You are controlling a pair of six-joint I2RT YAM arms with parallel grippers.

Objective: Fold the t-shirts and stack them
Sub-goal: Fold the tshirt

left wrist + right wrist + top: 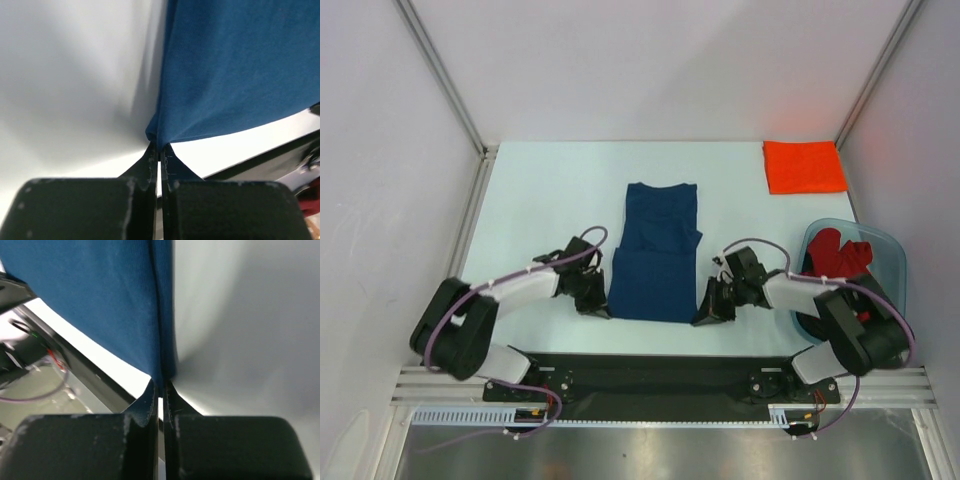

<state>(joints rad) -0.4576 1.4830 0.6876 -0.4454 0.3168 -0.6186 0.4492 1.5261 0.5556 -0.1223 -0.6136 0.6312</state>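
Pinching the near corners of the navy t-shirt (655, 260), the left hand (599, 304) and right hand (706, 314) are each clamped on cloth, the shirt lying mid-worktop (550, 190) with its long axis running straight away toward the far edge.

No text, label, brand, number or sign can be read in any of the three views (the navy t-shirt (655, 255) shows only plain blue cloth from above and at both wrists).
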